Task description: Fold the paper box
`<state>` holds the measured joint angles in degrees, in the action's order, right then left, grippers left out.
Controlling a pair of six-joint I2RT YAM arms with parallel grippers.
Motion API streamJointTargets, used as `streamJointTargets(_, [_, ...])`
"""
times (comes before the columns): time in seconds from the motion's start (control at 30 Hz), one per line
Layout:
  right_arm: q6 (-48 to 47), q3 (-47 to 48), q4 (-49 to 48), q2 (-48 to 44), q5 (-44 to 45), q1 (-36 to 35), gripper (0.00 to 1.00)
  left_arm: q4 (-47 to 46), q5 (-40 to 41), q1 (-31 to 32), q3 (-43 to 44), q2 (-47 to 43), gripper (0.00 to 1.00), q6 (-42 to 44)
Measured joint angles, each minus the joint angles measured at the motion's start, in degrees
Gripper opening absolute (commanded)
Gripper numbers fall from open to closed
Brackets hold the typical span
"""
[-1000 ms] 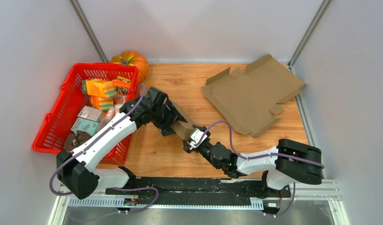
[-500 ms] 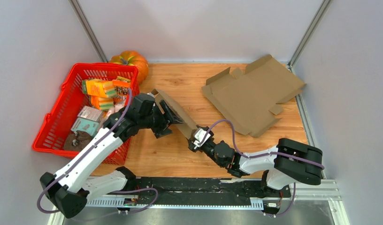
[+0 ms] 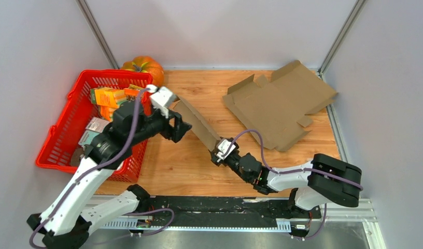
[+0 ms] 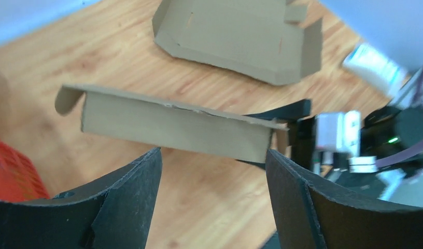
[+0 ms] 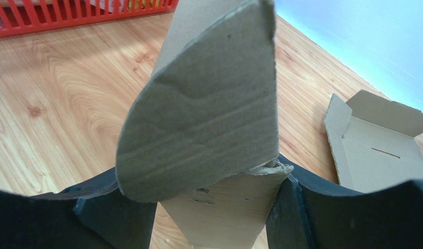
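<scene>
Jaws of the right gripper (image 3: 217, 154) pinch the near end of the long, part-folded brown cardboard box (image 3: 198, 123), slanted over the wooden table (image 3: 199, 171). The left gripper (image 3: 178, 127) gapes wide beside it (holding nothing), and should probably take the far flap squarely and crease slowly.

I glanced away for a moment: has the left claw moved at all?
Yes. The left gripper has pulled back from the folded box toward the red basket, its jaws open.
</scene>
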<state>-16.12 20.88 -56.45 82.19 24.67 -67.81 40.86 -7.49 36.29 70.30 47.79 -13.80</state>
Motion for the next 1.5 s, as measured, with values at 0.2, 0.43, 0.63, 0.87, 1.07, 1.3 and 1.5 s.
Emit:
streamJointTargets(0.2, [1.57,-1.33,4.02,-4.26,-2.91,4.11,0.55,-11.5,-0.85,3.41,-7.74,6.4,0.82,25.9])
streamJointTargets(0.43, [3.52,-1.97,5.81,-6.34,-6.36,7.26,0.55,-16.96,-3.41,4.24,-8.59,14.23,0.81,46.31])
streamJointTargets(0.63, [4.57,-2.21,6.47,-7.1,-7.98,8.59,0.55,-19.28,-7.06,4.24,-7.19,18.82,0.8,57.64])
streamJointTargets(0.87, [5.27,-2.23,6.51,-7.19,-8.76,9.38,0.55,-17.51,-10.84,4.24,-1.03,27.06,0.66,63.1])
streamJointTargets(1.07, [6.47,-2.86,6.27,-7.8,-9.46,10.56,0.58,-14.99,-12.31,4.28,0.81,30.16,0.42,65.24])
streamJointTargets(1.3, [8.39,-4.42,7.96,-11.08,-11.21,12.85,0.64,-12.44,-12.31,5.22,1.73,30.95,0.21,65.92])
streamJointTargets(1.5, [10.69,-4.83,14.03,-15.78,-12.17,14.51,0.8,-14.34,-8.98,8.0,1.55,31.65,0.08,66.27])
